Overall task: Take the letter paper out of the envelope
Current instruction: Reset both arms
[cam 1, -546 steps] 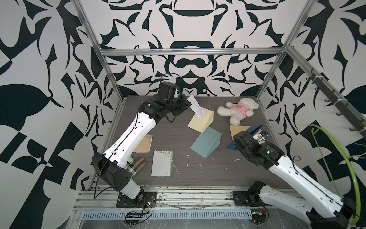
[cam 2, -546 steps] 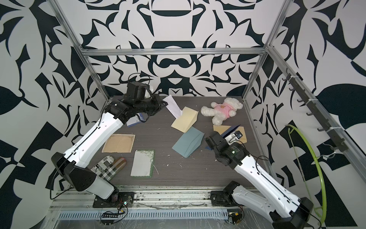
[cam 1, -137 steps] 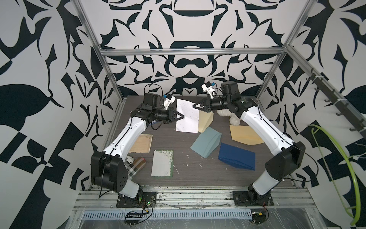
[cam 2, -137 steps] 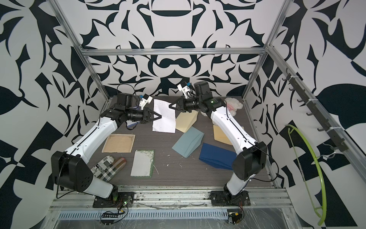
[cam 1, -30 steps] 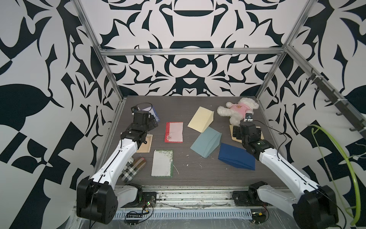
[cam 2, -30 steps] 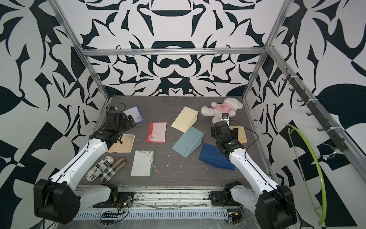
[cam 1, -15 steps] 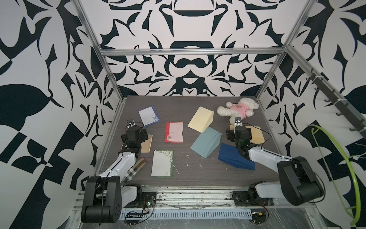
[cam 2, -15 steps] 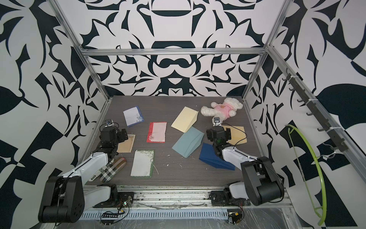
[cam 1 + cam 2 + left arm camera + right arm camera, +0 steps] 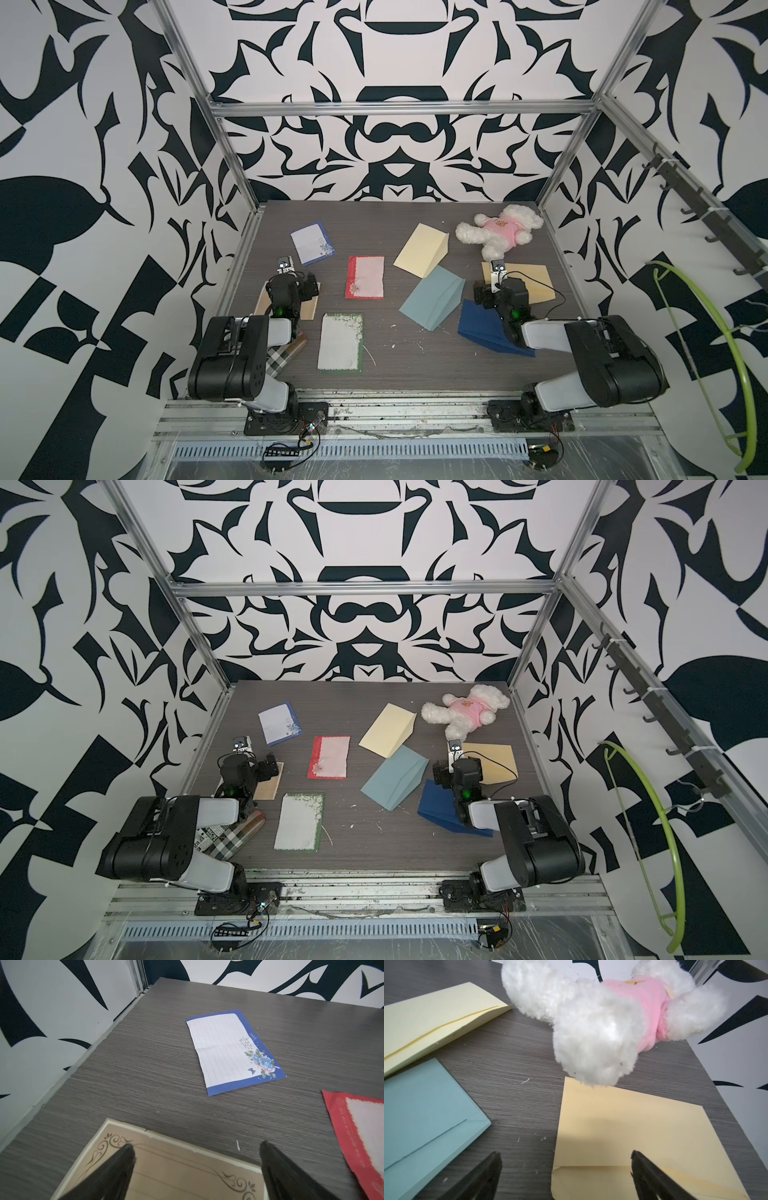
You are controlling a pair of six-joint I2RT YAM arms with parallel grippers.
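In the middle of the bench (image 9: 415, 374), the red-bordered letter paper (image 9: 365, 277) lies flat and unfolded, outside every envelope, with nothing touching it. To its right in both top views lies the pale yellow envelope (image 9: 422, 249), near but apart. Just below that is a light blue envelope (image 9: 432, 297).

Toward the upper left lies a blue-bordered letter paper (image 9: 311, 243) with blue roses printed in one corner. Below the red sheet lies a green-bordered letter paper (image 9: 340, 341).

At the left edge, the left fingers (image 9: 116, 1172) stand wide apart and empty over a tan letter paper (image 9: 176, 1174) with scrollwork corners. Whether they touch it cannot be told.

On the right, the right fingers (image 9: 481, 1176) are likewise spread wide and hold nothing, low over the near end of a manila envelope (image 9: 633, 1126). A navy envelope (image 9: 482, 332) lies partly under that arm. A white plush bear in a pink shirt (image 9: 498, 232) lies at the upper right, one paw reaching the manila envelope's far edge.
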